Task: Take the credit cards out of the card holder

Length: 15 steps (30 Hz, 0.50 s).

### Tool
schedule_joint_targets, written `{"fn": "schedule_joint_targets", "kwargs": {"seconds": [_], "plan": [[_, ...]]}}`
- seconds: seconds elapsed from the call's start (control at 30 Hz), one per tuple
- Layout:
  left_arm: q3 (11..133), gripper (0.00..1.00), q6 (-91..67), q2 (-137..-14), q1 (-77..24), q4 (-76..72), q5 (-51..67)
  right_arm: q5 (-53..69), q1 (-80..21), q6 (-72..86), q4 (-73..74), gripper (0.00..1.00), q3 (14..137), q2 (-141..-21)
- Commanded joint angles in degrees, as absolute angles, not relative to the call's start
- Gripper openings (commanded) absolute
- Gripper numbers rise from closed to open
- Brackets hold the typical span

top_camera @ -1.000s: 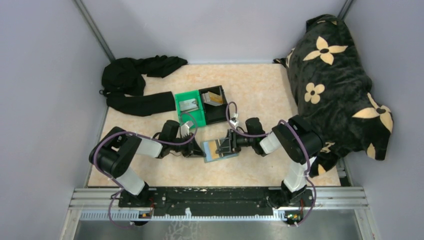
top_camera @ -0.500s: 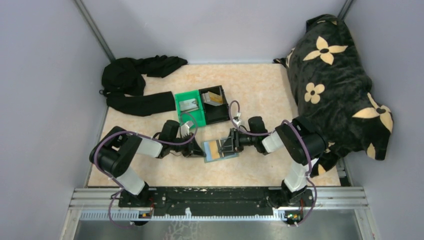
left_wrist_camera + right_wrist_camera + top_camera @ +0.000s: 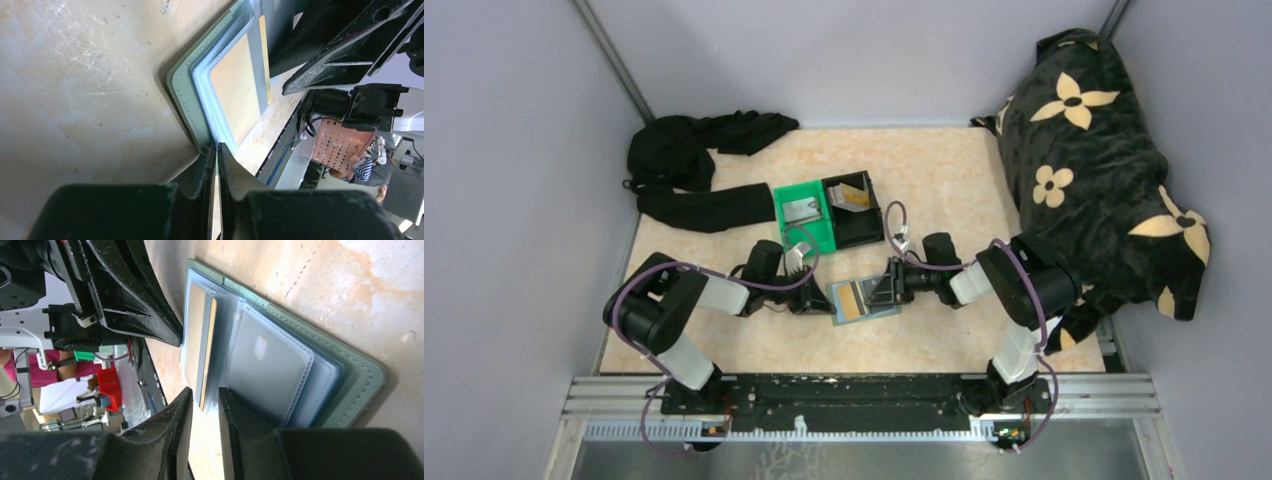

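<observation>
The grey-blue card holder (image 3: 865, 299) lies open on the table between my two grippers. A tan-gold credit card (image 3: 850, 296) sits in its clear sleeves and sticks out a little. My left gripper (image 3: 822, 297) is shut on the holder's left edge (image 3: 185, 90), its tips (image 3: 216, 146) pinching the rim. My right gripper (image 3: 881, 290) is narrowly open. In the right wrist view the card's gold edge (image 3: 206, 350) ends between the tips (image 3: 204, 392), and the jaws do not press it. The holder's green-grey cover (image 3: 360, 375) lies flat.
A green bin (image 3: 816, 236) holding a pale grey card (image 3: 800, 208) and a black bin (image 3: 860, 232) holding a tan card (image 3: 855, 195) stand just behind the holder. Black clothing (image 3: 694, 170) lies at the back left. A black flowered blanket (image 3: 1094, 150) fills the right side.
My right gripper has drawn back a little to the right along the holder. The left gripper and the holder have stayed put.
</observation>
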<state>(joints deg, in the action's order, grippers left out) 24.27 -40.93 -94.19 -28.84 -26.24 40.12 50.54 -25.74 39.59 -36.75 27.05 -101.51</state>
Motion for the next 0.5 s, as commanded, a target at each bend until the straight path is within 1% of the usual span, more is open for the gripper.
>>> {"fn": "schedule_joint_targets", "kwargs": {"seconds": [0.0,0.17,0.47], "plan": [[23.52,0.12,-38.96,-96.69,-29.09,-23.46,35.78,50.18,-25.24,38.41,-38.19,0.30,27.27,-100.72],[23.79,0.12,-38.94,-97.47,-29.15,-23.89,36.13,50.65,-25.31,38.79,-39.03,0.35,27.30,-101.36],[23.71,0.12,-38.93,-97.49,-29.12,-23.83,36.35,49.92,-28.78,40.53,-41.13,0.36,28.67,-102.84]]}}
